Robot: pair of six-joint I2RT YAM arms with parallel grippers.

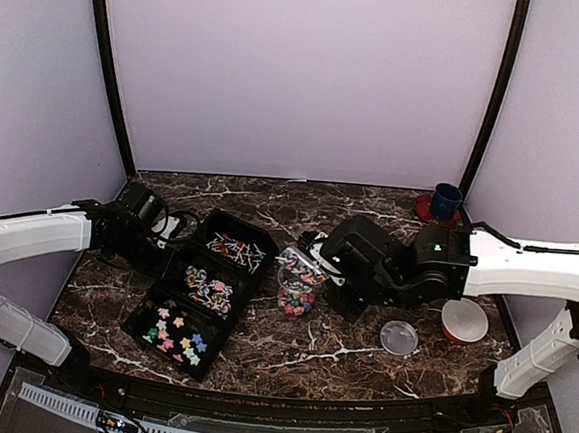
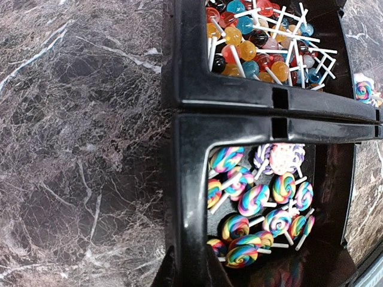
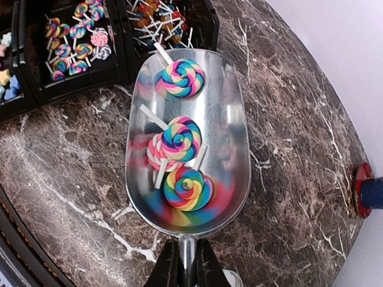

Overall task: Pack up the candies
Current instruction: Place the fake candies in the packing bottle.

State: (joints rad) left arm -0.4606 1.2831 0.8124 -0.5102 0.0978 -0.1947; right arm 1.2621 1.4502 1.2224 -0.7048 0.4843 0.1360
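Right arm (image 1: pixel 527 260) stretched leftward; right gripper (image 3: pixel 187 254) clamped tight on scoop (image 3: pixel 224 137) handle, with swirl candies (image 3: pixel 181 139) lying in its bowl, near jar (image 1: pixel 297 289). Left gripper (image 1: pixel 158 249) closed at tray (image 2: pixel 191 89) edge; tray holds more.

2 white arms, black joints
Left arm (image 1: pixel 29 236) and right arm (image 1: pixel 536 268): glossy white link covers, boxy black wrist housings, thin black cables (image 1: pixel 499 233) along each; right gripper (image 3: pixel 187 254) matte black.

One camera looks down from behind my bases over the whole table (image 1: pixel 359 354). My left wrist camera sits close on the tray (image 2: pixel 190 66); my right, over the scoop (image 3: pixel 230 137), apparently shares it.
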